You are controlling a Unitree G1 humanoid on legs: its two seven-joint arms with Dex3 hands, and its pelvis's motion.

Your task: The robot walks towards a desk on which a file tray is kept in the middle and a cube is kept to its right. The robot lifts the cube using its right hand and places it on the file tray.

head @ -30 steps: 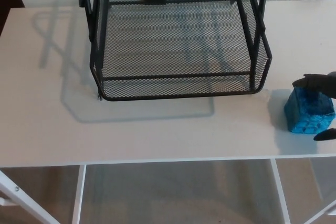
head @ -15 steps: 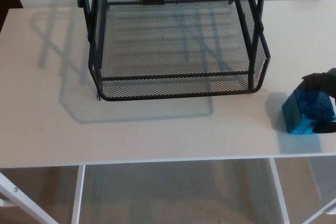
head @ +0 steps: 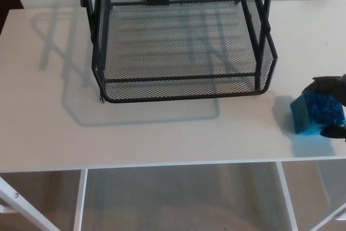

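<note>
Cube (head: 315,114) clasped by right robot hand (head: 328,86), beside file tray (head: 181,90).

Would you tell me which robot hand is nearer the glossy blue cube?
Right. The right hand clasps the glossy blue cube; the left hand is not in view.

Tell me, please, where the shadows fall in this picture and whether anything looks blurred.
Head view: the file tray throws a soft shadow leftward and forward on the desk; the cube casts a fainter one to its left; the right hand, cut by the picture's edge, looks dark and slightly soft; no glare shows.
</note>
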